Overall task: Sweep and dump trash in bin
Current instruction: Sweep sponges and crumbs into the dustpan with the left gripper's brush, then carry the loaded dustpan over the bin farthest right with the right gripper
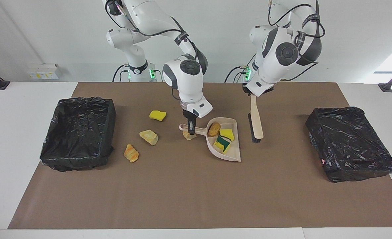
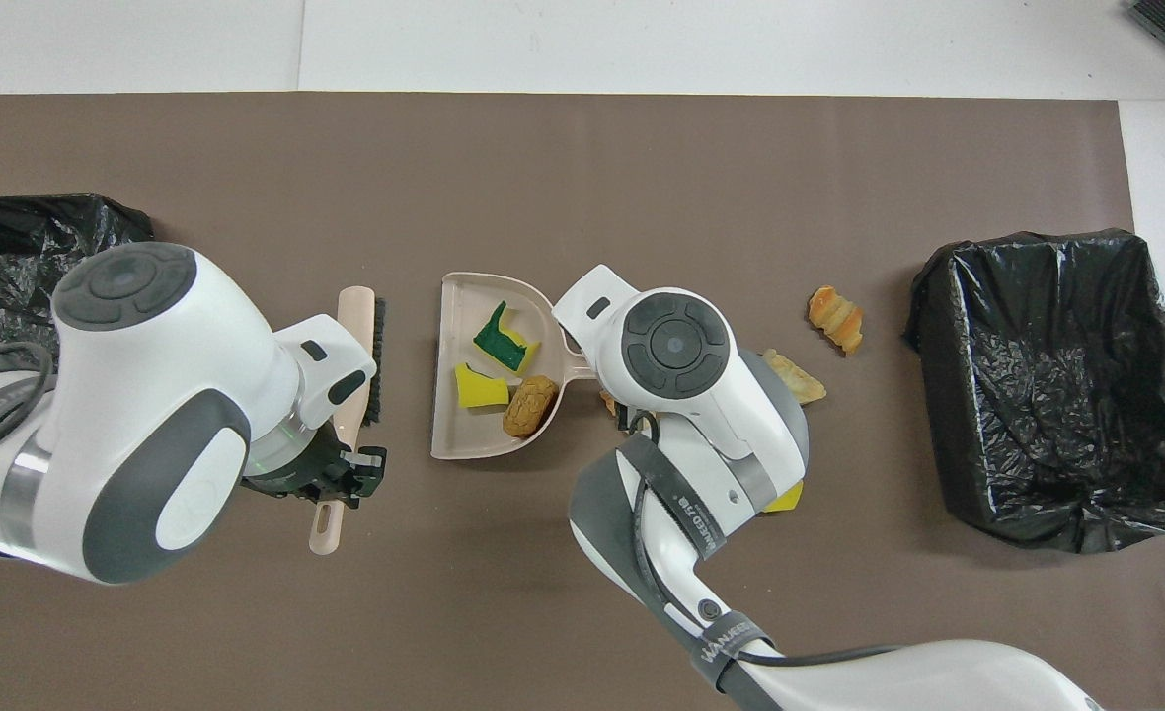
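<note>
Three pieces of trash lay inside the beige dustpan (image 1: pixel 231 153): a tan bread-like lump (image 1: pixel 214 129) nearest the handle, a yellow sponge piece (image 1: pixel 228 134) beside it, and a green-and-yellow sponge piece (image 1: pixel 222 143) farther from the pan's open lip than the yellow one. The right gripper (image 1: pixel 191 127) was clamped shut on the dustpan's handle, and the pan's bowl looked slightly tipped up from the mat, though how far could not be judged. A small tan scrap (image 1: pixel 186 135) sat on the mat right at the handle, under that gripper.

The left gripper (image 1: pixel 253 94) was closed on the handle of the beige brush (image 1: pixel 256 123), which hung bristles-down above the mat, apart from the dustpan's open lip on the side toward the left arm's end of the table.

Three scraps lay loose on the brown mat (image 1: pixel 182 192) between the dustpan and the black-lined bin (image 1: pixel 78 132) at the right arm's end: a yellow sponge piece (image 1: pixel 157 115) nearest the robots, a pale yellow-tan lump (image 1: pixel 148 136) farther out, and an orange ridged bread-like lump (image 1: pixel 131 153) farthest and closest to that bin. A second black-lined bin (image 1: pixel 350 142) stood at the left arm's end, well apart from the brush. The mat's wide stretch farther from the robots lay open, and both bins sat near the mat's ends.
</note>
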### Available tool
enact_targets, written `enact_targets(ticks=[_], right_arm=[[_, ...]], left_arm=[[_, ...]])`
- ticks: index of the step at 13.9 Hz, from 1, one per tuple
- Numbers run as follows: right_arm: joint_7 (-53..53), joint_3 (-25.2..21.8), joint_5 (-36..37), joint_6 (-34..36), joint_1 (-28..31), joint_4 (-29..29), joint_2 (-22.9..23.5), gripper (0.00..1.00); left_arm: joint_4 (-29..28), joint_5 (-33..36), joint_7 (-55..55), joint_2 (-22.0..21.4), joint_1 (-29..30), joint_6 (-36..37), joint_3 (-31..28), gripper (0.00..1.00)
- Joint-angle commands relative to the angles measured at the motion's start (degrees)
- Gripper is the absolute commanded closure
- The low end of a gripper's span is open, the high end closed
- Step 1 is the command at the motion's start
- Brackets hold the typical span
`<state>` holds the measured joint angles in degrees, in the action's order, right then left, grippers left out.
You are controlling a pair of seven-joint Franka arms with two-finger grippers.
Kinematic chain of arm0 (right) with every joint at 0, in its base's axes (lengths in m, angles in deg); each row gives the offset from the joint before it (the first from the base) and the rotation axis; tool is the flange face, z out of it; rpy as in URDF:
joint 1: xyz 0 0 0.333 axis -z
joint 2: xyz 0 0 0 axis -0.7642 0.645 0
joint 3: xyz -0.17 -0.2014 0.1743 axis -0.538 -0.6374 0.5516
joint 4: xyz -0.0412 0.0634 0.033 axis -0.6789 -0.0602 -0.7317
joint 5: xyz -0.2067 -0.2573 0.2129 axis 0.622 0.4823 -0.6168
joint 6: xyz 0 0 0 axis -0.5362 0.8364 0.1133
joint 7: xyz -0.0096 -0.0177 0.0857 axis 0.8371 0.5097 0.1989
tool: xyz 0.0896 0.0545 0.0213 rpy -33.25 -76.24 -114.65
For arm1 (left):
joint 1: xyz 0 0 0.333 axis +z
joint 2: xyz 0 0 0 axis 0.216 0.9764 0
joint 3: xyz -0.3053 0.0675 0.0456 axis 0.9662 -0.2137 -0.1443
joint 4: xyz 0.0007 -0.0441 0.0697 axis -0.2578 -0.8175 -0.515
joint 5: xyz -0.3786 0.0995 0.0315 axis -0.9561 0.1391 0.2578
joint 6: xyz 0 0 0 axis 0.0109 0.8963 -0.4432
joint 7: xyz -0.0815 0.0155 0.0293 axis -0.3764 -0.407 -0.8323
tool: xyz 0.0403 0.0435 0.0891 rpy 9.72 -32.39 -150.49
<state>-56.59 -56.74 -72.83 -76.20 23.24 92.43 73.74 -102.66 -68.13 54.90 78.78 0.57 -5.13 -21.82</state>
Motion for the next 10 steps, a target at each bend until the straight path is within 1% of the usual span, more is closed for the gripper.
enact_targets(ticks=[1,3,5,6,8,10], right_arm=[[-6.36,0.52,-2.43,4.72,4.43,0.15,-5.25,1.00],[-11.62,0.52,-3.21,8.85,8.46,-0.29,-7.89,1.00],[-17.42,0.52,-4.18,11.50,13.56,-0.90,-9.31,1.00],[-21.02,0.43,-4.18,13.08,16.45,-2.21,-9.49,1.00],[-27.70,0.16,-4.18,15.80,22.17,-4.33,-9.58,1.00],[-33.68,0.08,-3.92,16.43,28.14,-4.60,-10.10,1.00]], left_arm=[[3.94,-0.17,-0.72,-0.94,1.79,2.58,0.39,1.00],[5.79,-0.08,-1.24,-0.94,2.93,4.43,0.30,1.00],[5.80,-0.08,-3.95,-1.64,2.93,5.75,0.39,1.00],[5.45,-0.08,-4.14,-1.99,2.67,5.67,0.56,1.00],[4.66,-0.17,-2.66,-2.78,1.62,4.36,1.18,1.00],[1.60,-0.26,4.60,-4.71,-2.49,1.20,1.36,1.00]])
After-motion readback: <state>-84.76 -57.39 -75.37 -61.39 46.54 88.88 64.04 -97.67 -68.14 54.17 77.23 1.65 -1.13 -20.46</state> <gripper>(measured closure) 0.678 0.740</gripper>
